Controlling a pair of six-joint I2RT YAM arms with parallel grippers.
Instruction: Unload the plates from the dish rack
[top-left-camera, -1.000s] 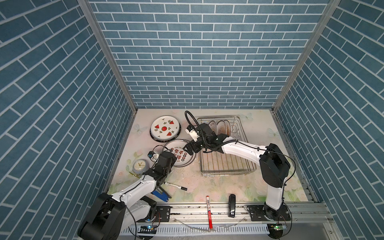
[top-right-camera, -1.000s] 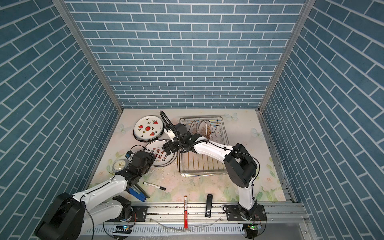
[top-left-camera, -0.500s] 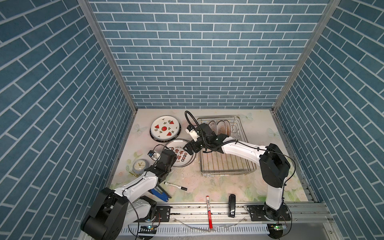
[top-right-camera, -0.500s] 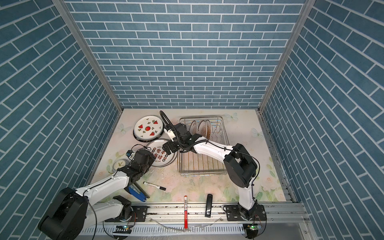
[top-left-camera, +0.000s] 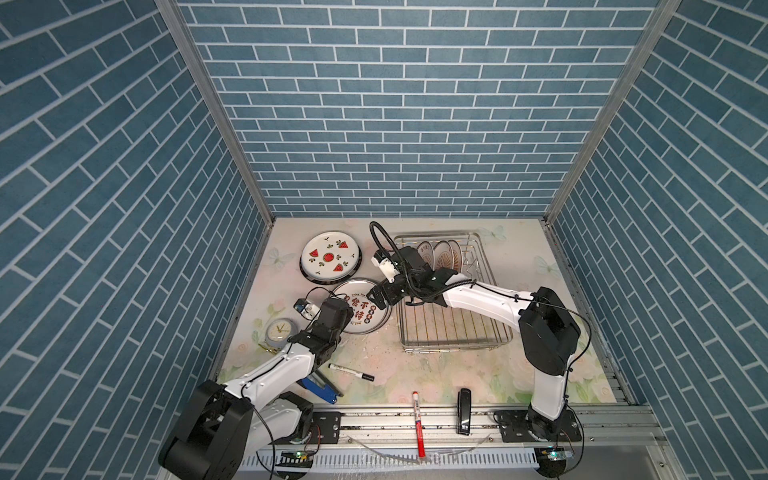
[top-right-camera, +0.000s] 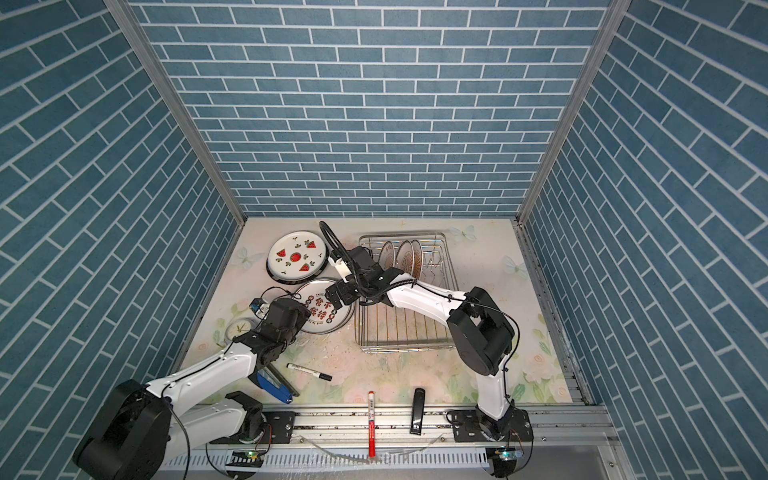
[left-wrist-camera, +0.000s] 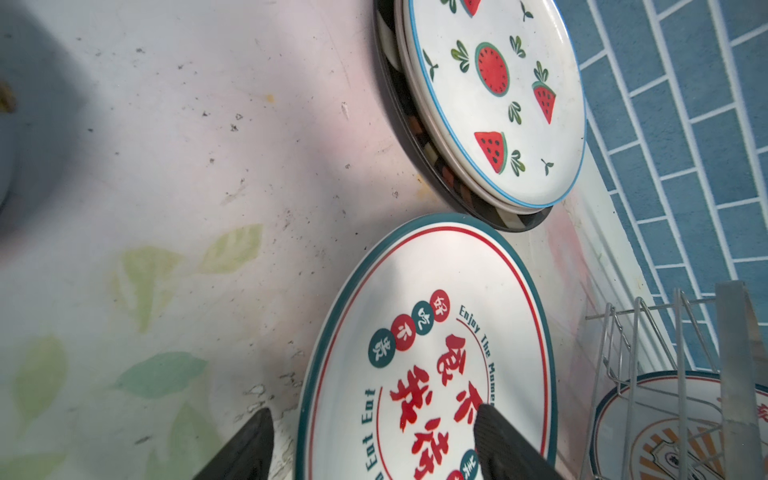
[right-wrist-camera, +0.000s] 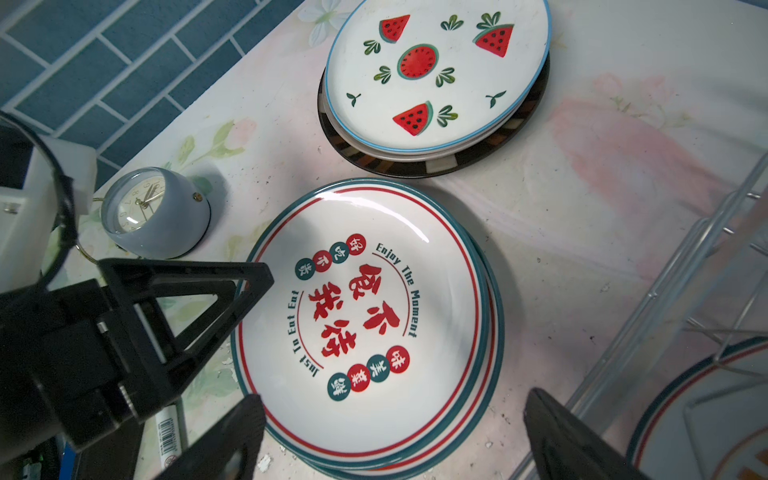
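Silver wire formed the dish rack (top-left-camera: 453, 324), where several plates (top-left-camera: 444, 255) stood upright between the prongs at its far end. Just left of the rack, a red-lettered plate (right-wrist-camera: 365, 311) lay flat on top of a matching one on the flowered table (left-wrist-camera: 166, 166). Left of the rack's far end, a watermelon plate (right-wrist-camera: 436, 70) topped a second stack, with a dark-rimmed plate at the bottom. The left gripper (left-wrist-camera: 372, 415) hung low at the lettered plate's rim on the side away from the rack. Its jaws were spread, one finger over the plate and one over the table, gripping nothing. The right gripper (right-wrist-camera: 395, 397) hovered above the same plate from the rack side, jaws wide and empty. A small grey clock (right-wrist-camera: 156, 212) sat farther from the rack.
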